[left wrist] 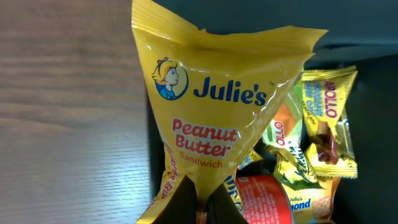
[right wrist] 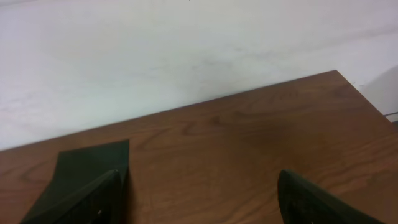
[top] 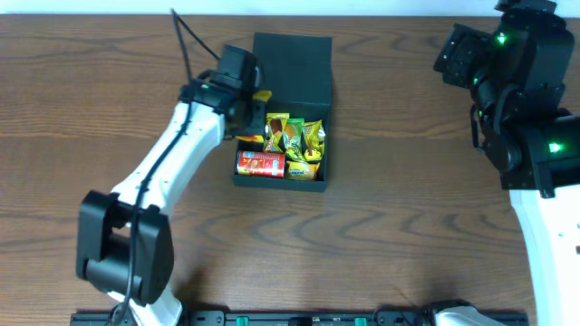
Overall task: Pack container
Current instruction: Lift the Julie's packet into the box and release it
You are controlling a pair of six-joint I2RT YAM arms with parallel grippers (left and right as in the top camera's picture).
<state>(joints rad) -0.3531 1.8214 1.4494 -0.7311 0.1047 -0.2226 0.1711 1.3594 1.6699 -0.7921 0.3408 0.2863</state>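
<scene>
Packet [left wrist: 217, 124] in left pincer [left wrist: 200, 190] reads "Julie's Peanut Butter Sandwich".

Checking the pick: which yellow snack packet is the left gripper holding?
The Julie's Peanut Butter packet, pinched in the left gripper; the Apollo packets lie loose in the container.

my left gripper [left wrist: 198, 211] is cut off at its view's bottom edge; the packet [left wrist: 217, 118] it pinches hides part of the box [left wrist: 373, 112] and part of the can [left wrist: 264, 199]. my right fingers [right wrist: 93, 199] run off the bottom too. overhead, print on the snacks [top: 294, 136] is too small to read.
</scene>
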